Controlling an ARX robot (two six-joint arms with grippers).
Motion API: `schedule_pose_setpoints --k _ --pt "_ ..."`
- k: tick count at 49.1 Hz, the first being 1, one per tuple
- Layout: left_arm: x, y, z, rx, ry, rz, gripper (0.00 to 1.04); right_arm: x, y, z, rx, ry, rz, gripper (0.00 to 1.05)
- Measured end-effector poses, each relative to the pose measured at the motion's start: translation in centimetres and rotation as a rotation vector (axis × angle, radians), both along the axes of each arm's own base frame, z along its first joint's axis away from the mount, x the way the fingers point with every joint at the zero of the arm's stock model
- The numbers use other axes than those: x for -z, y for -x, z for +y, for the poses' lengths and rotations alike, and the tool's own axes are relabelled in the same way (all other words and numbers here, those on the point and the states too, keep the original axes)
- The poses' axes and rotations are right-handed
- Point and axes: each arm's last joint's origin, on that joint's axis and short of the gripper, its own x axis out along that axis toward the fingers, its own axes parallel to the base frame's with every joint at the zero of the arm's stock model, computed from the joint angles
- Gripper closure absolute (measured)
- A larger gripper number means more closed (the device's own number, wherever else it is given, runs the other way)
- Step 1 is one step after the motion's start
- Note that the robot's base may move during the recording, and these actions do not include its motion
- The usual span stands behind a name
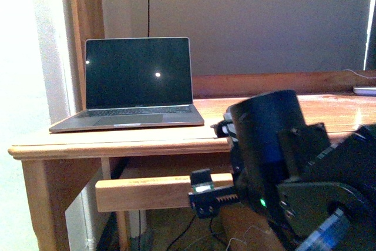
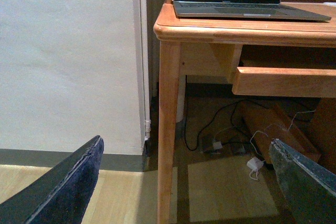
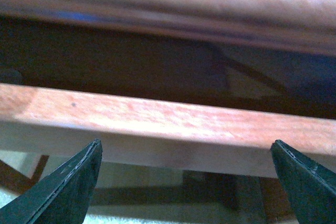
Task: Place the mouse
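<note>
A: Right wrist view. We see the right gripper (image 3: pixel 186 182) with its two dark fingers (image 3: pixel 68 187) set wide apart and nothing between them. Close in front of it runs a horizontal wooden rail (image 3: pixel 173 124), with a dark gap above it and the rounded edge of the desk (image 3: pixel 210 3) above that.

B: Left wrist view. We find the left gripper (image 2: pixel 184 182) likewise spread, its fingers (image 2: pixel 68 187) at the two lower corners with nothing held. Beyond it stand the desk leg (image 2: pixel 169 129), the pale wall (image 2: pixel 68 56), and the wooden floor with cables and a white charger (image 2: pixel 255 163) under the desk.

A: Front view. We see the right arm (image 1: pixel 282 151) large in the foreground, low and in front of the desk's front edge (image 1: pixel 117 145). Its gripper (image 1: pixel 208 195) sits just before the rail, which shows here below the desk top. The left arm does not show in this view.

B: On the desk top the open laptop (image 1: pixel 138 80) stands near the left corner, its screen dark save for two bright reflections. A pale flat object (image 1: pixel 364 90) lies at the far right edge; we cannot identify it.

A: As for the mouse, we cannot locate it in any of the three views. A small dark shape (image 1: pixel 222 127) sits at the desk edge just beside the arm, too hidden for us to say what it is.
</note>
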Motion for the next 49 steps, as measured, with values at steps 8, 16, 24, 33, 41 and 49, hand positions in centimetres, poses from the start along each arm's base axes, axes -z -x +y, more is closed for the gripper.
schedule_pose_setpoints --k 8,16,24,33,41,49 --pt "0.0 0.0 0.0 0.000 0.000 0.000 0.08 -0.9 -2.1 2.3 -0.017 -0.003 -0.020 0.07" --pt "0.0 0.0 0.0 0.000 0.000 0.000 0.08 -1.2 -3.0 3.6 -0.022 -0.007 -0.028 0.07" --pt "0.0 0.0 0.0 0.000 0.000 0.000 0.08 -1.1 -2.4 2.9 -0.022 -0.012 -0.030 0.07" --pt "0.0 0.0 0.0 0.000 0.000 0.000 0.08 -1.6 0.5 0.2 -0.050 -0.043 -0.017 0.07" --pt "0.0 0.0 0.0 0.000 0.000 0.000 0.08 -3.4 4.9 -2.8 -0.061 -0.095 -0.052 0.07" --pt "0.0 0.0 0.0 0.000 0.000 0.000 0.08 -4.4 10.4 -6.1 -0.018 -0.158 -0.096 0.07"
